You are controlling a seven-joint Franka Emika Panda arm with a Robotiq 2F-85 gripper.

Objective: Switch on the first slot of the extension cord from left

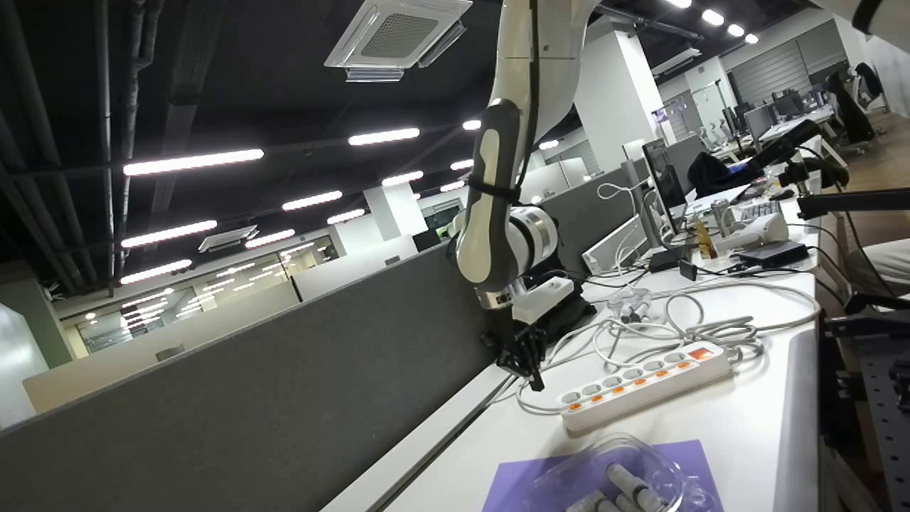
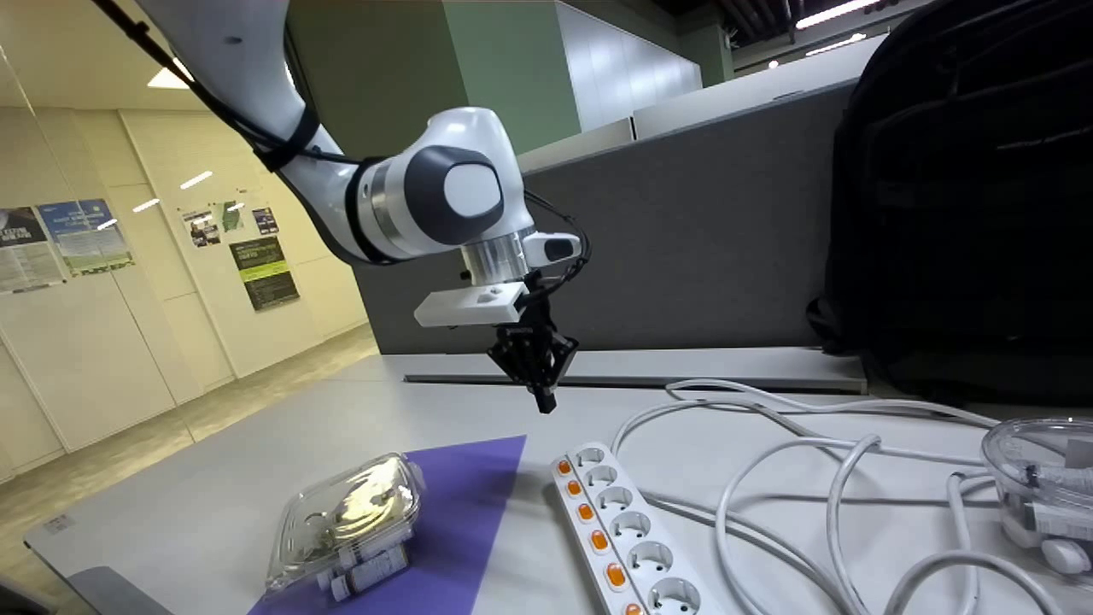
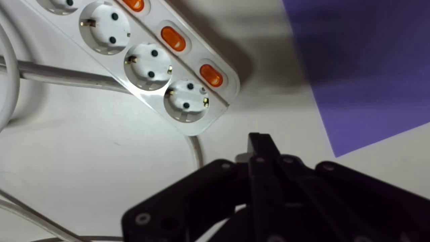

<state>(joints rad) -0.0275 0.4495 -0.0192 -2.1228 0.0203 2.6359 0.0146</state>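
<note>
I'm seeing a long white plastic power strip (image 1: pixel 648 397) slanting lengthwise across the white desk (image 1: pixel 746 416), one end toward closed black fingers (image 3: pixel 263 148).

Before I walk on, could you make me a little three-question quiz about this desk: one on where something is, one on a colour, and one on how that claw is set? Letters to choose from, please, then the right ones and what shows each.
1. What sits on the purple sheet?
A. A backpack
B. A clear plastic box
C. A computer screen

2. What colour are the small switches on the power strip?
A. Orange
B. Green
C. Blue

3. How is the claw?
A. Spread wide open
B. Closed around a cable
C. Closed, with nothing in it

1: B, since both exterior views show the box on the sheet.
2: A, since the wrist view shows them orange along one side of the strip.
3: C, since the wrist view shows it drawn together, holding nothing.
</note>
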